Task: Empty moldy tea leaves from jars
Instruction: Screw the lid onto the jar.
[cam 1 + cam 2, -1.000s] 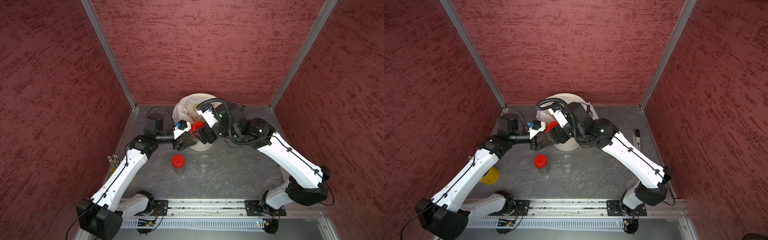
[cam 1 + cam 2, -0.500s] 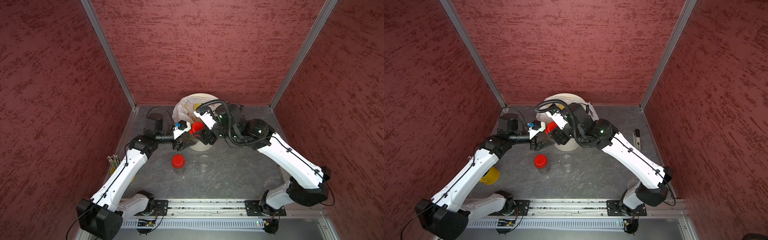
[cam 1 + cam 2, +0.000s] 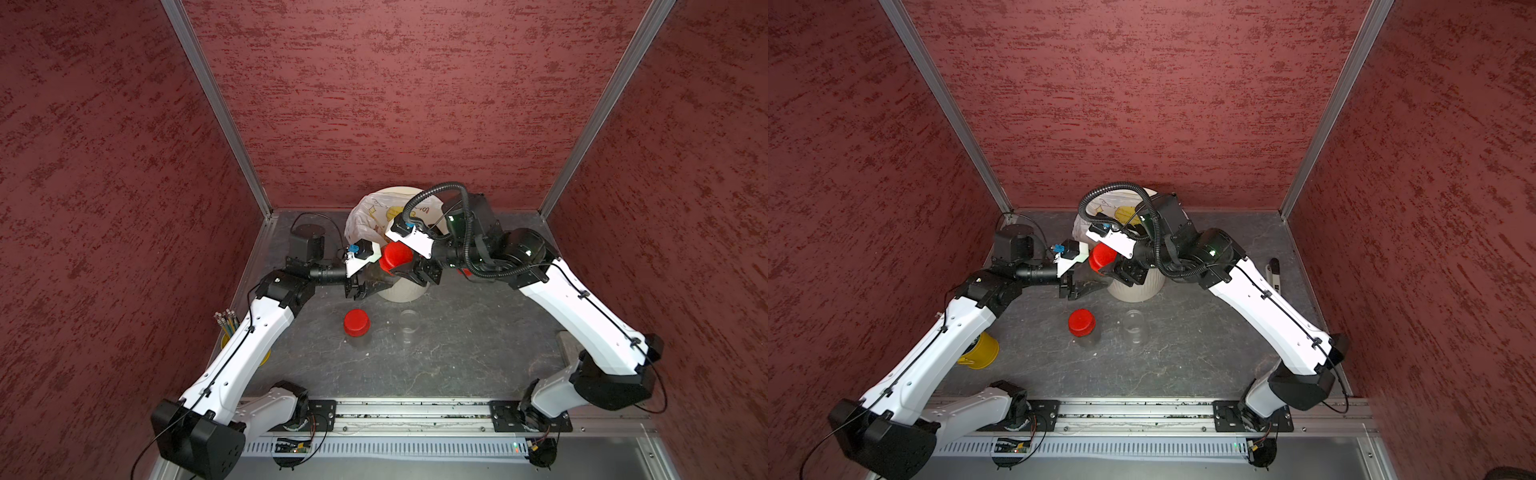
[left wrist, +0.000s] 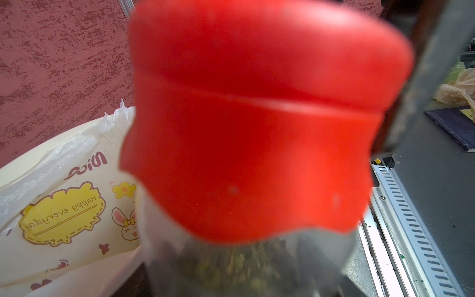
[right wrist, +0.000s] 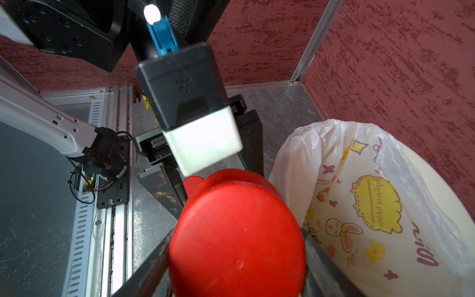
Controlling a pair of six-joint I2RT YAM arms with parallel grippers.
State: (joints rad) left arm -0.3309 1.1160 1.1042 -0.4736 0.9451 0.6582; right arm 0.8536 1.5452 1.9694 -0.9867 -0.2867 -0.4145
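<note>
Right wrist view, right tool clamping red cap, jar below held by left tool

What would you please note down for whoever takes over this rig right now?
Left gripper: shut on a jar of tea leaves beside the bin.
Right gripper: shut on its red cap, which sits over the mouth.
On the table: one capped jar, one open jar that looks empty.
Done: apparently one jar.
Left: uncap and tip the held jar, then the capped jar.
</note>
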